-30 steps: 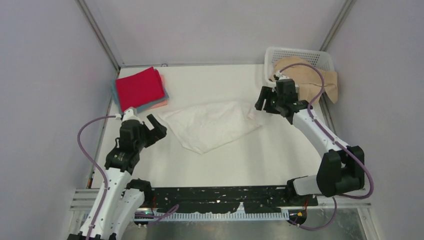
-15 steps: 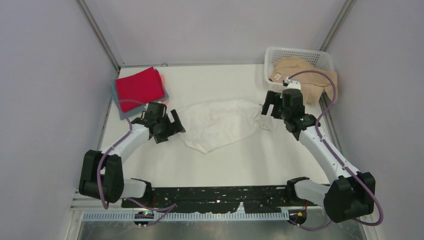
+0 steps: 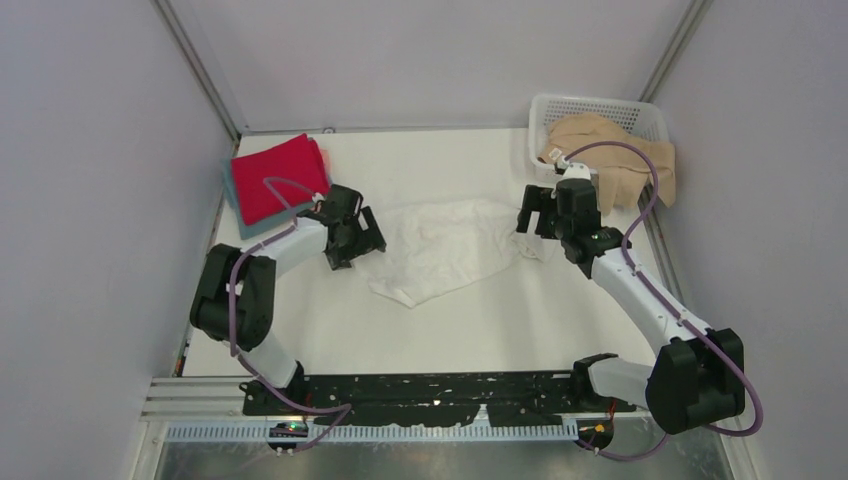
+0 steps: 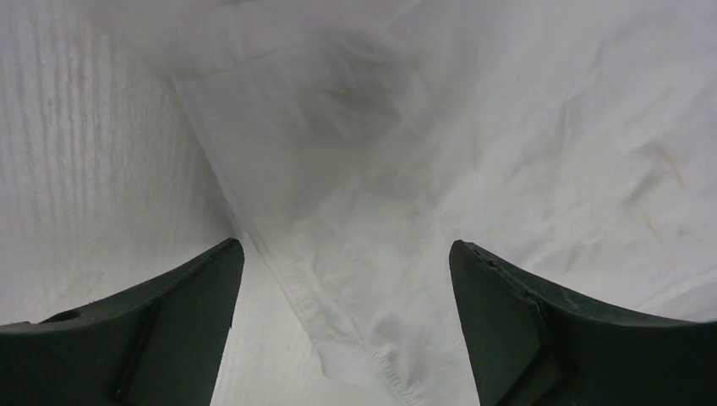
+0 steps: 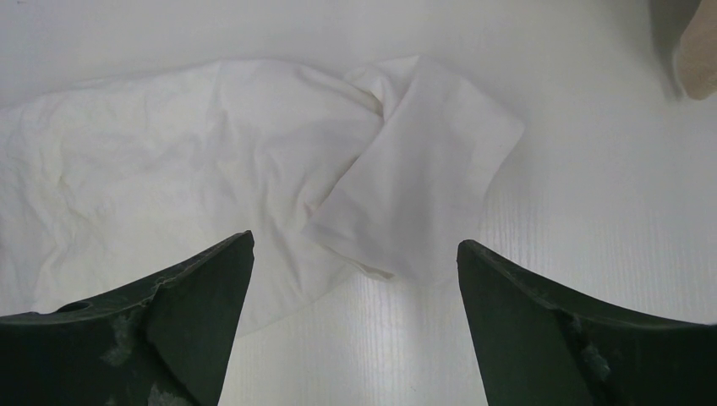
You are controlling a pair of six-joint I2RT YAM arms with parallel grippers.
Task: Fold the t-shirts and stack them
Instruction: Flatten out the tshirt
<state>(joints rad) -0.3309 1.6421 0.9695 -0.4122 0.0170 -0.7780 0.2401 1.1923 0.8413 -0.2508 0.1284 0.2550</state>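
A crumpled white t-shirt (image 3: 440, 250) lies on the table's middle. My left gripper (image 3: 362, 238) is open at its left end; in the left wrist view the hemmed corner (image 4: 372, 359) lies between the jaws. My right gripper (image 3: 533, 228) is open at the shirt's right end; the right wrist view shows a sleeve (image 5: 423, 169) just ahead of the jaws. A red folded square (image 3: 280, 177) tops teal-blue and pink ones at the back left. A tan t-shirt (image 3: 610, 160) with a neck label hangs out of the basket.
A white lattice basket (image 3: 598, 108) stands at the back right corner. Grey walls close the table on three sides. The arm bases and a black rail (image 3: 440, 390) sit at the near edge.
My left gripper has come down and right to the white shirt's left end. My right gripper has stayed over the shirt's right end. The shirt's left side is bunched inward.
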